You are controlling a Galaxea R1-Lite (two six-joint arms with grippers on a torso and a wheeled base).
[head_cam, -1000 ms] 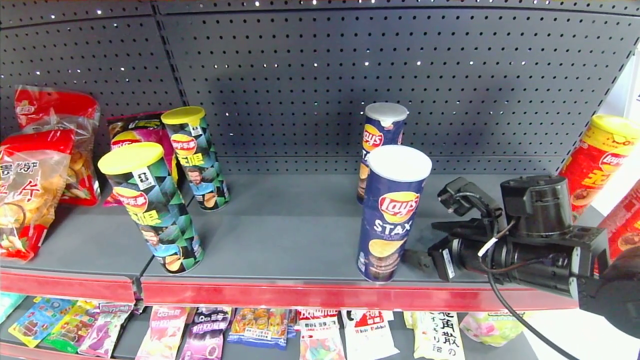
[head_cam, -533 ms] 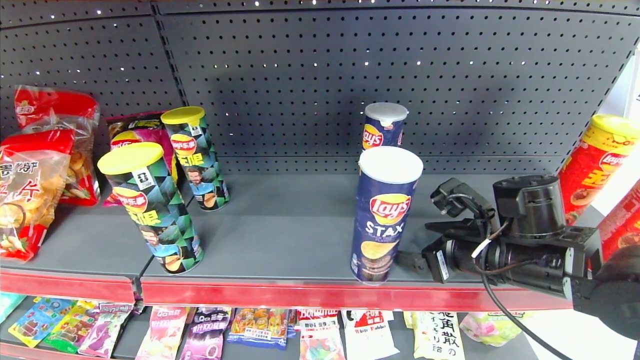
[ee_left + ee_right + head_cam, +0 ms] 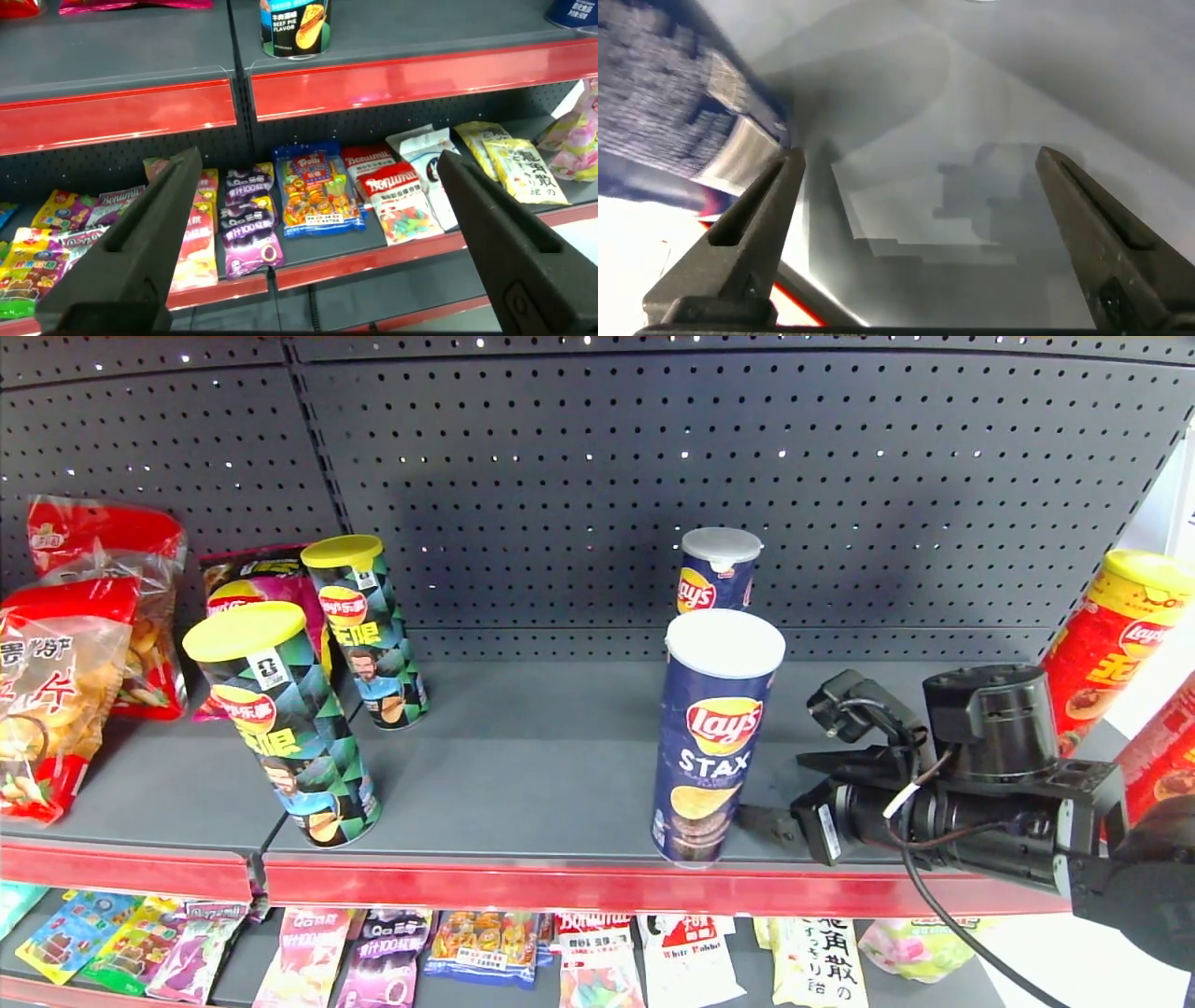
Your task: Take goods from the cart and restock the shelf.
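Observation:
A dark blue chips can (image 3: 714, 737) with a white lid stands near the front edge of the grey shelf (image 3: 523, 775). My right gripper (image 3: 770, 821) sits low on the shelf just right of the can's base. In the right wrist view my right gripper (image 3: 920, 163) is open, and the blue can (image 3: 682, 121) lies outside one finger, not between the two. A second blue can (image 3: 716, 569) stands behind the first, by the back wall. My left gripper (image 3: 320, 159) is open and holds nothing, in front of the lower shelf.
Two green cans with yellow lids (image 3: 280, 728) (image 3: 364, 630) stand at left, with snack bags (image 3: 56, 700) beyond them. Red cans (image 3: 1116, 625) stand at the far right. The shelf has a red front lip (image 3: 560, 887). Candy packets (image 3: 313, 191) lie on the lower shelf.
The front blue can has shifted a little to the left. My right arm moved left with it, then eased back a touch.

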